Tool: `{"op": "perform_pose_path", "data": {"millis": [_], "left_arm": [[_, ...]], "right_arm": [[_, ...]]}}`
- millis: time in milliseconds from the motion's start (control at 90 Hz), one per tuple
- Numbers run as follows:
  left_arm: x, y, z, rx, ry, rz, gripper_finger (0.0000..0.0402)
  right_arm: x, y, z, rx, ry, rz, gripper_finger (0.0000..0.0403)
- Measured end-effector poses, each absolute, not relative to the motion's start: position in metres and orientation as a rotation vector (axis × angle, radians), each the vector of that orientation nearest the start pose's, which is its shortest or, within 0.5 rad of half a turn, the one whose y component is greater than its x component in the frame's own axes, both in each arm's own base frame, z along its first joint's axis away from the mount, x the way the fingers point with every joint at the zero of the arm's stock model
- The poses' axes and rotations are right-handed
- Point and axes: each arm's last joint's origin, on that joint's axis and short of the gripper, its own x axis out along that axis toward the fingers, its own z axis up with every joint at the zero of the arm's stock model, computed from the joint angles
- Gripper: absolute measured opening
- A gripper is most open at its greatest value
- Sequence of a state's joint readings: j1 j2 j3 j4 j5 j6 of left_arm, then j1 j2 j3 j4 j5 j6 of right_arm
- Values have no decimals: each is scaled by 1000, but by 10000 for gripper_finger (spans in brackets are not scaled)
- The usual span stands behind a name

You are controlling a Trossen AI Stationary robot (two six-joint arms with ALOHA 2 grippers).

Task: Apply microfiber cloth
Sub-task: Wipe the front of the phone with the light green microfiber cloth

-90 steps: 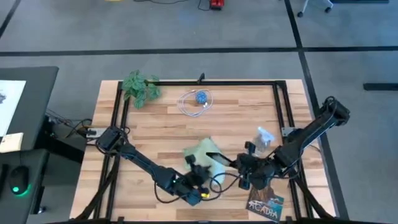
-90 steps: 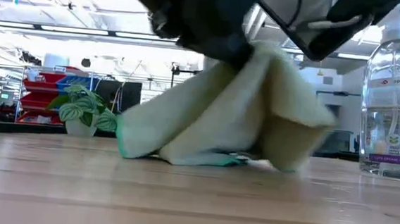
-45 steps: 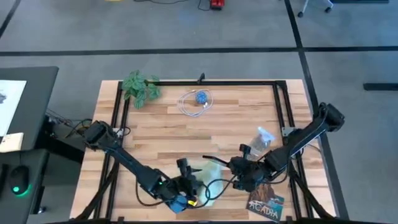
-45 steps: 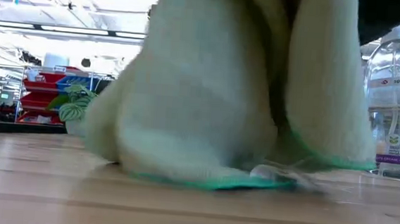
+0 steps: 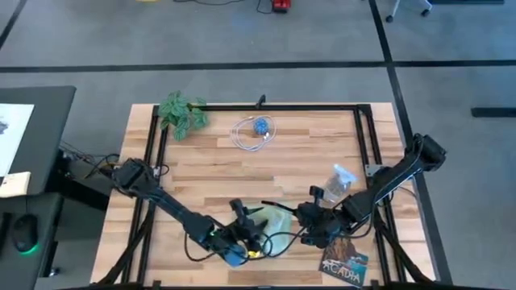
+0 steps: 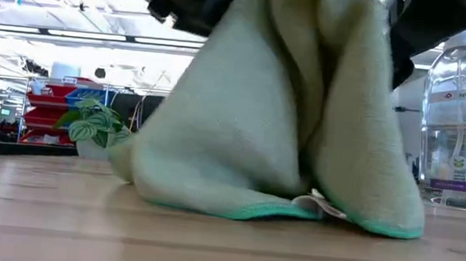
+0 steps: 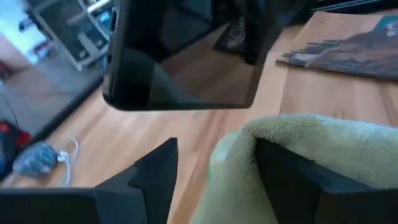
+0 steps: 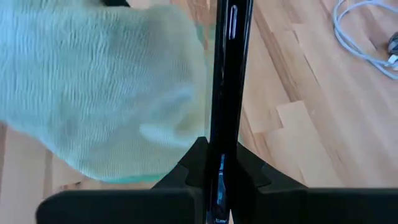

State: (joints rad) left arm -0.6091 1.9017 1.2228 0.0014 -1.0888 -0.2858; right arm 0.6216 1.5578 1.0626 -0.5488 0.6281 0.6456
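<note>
A: High view first: where is the cloth (image 5: 274, 223)?

B: Near the front edge of the wooden table (image 5: 322, 145), bunched between the two arms. The left gripper (image 5: 260, 226) is open, with the cloth draped over one finger; in the left wrist view a fold of cloth sits between its two dark fingers (image 7: 155, 174).

A: And the right gripper (image 5: 300, 214)?

B: Just beside the cloth, fingers pressed on a black phone (image 8: 224, 68) held on its edge, with the cloth clear of the phone's flat side.

A: What has changed from half a second ago?

B: In the low view the cloth has drawn back a little from the camera. It now hangs as a tent, its lower hem and white tag (image 6: 320, 205) resting on the table. A second ago it was smaller and farther off. From above, the left gripper has shifted slightly toward the right one.

A: Anything else on the table?

B: A leafy plant (image 5: 181, 112), a coiled white cable (image 5: 254, 133), a clear spray bottle (image 6: 462, 114) and a booklet (image 5: 345, 266), all unmoved.
</note>
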Motion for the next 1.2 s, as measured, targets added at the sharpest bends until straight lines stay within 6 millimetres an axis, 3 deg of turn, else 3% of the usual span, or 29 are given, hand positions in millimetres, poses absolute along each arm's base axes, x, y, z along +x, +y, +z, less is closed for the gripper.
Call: {"op": "perform_pose_path", "data": {"millis": [122,244,356,433,578,667,889,1000,1078,1200], "left_arm": [[325,-208,218,332,375,516,191],[301,-206,226,428,491,455,191],[280,-203,237,301,506,472,191],[277,-209,245,174,491,411,191],[292,-230,242,42,480,170,190],[310,-235,227,42,461,101,182],[338,-213,164,55,681,151,126],[344,-197,143,98,773,220,101],[346,-185,144,126,788,275,91],[341,-174,169,144,751,343,87]], "right_arm": [[259,165,225,-3,787,-270,18],[259,165,225,-5,787,-270,18],[259,165,225,-4,786,-270,18],[260,165,225,0,782,-268,18],[262,163,226,-7,774,-265,18],[263,162,226,-3,768,-268,18],[264,162,227,-3,767,-270,18],[263,162,227,-4,768,-270,18],[264,160,227,-2,768,-275,18],[266,158,227,16,766,-290,18]]}}
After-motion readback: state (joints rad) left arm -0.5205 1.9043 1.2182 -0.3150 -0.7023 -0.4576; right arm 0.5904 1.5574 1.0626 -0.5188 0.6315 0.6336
